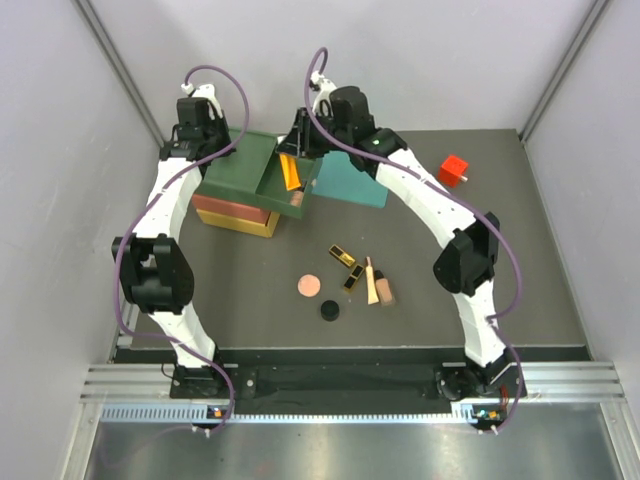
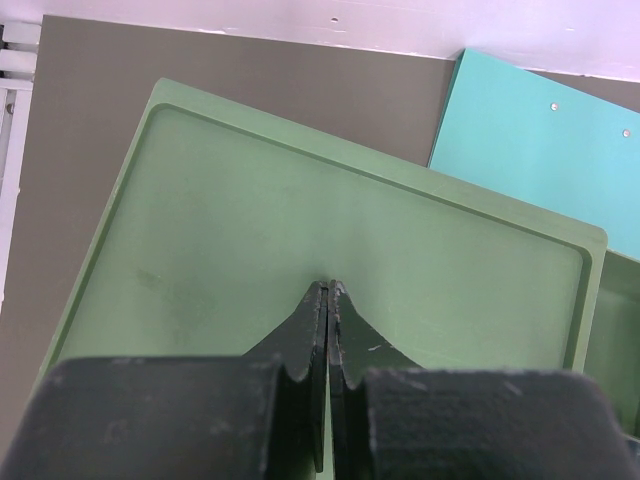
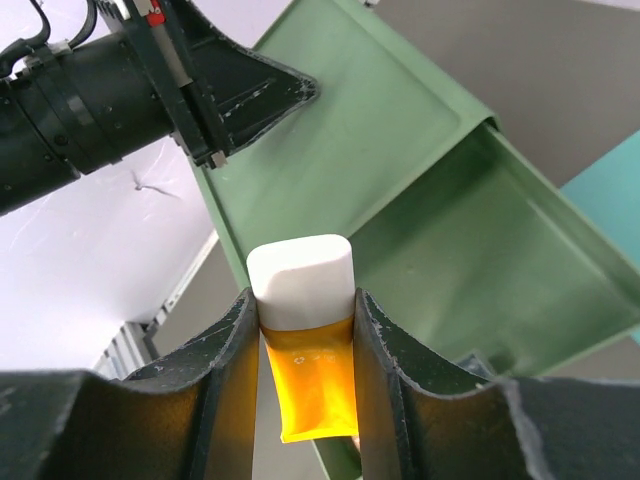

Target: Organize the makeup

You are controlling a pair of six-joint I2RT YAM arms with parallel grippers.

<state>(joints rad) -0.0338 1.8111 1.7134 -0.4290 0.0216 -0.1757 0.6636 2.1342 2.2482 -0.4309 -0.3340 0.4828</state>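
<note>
R grip (image 3: 303, 300) clamped on orange soft-plastic tube w/ white cap (image 3: 303, 390), cap past fingertips, above open green plastic box tray (image 3: 480, 250) | L grip (image 2: 330, 290) fingers pressed together, nothing betw., over flat green lid (image 2: 250, 230) | pink flat disc (image 1: 308, 286) & small black round jar (image 1: 329, 311) on table, well apart from both grips, base-side

overhead view faces down; both wrist views (close) share green box (image 2: 300, 230).

Teal mat (image 2: 540, 130) cropped rightward; left end effector (image 2: 330, 290) partly covers green tray (image 2: 250, 220).
</note>
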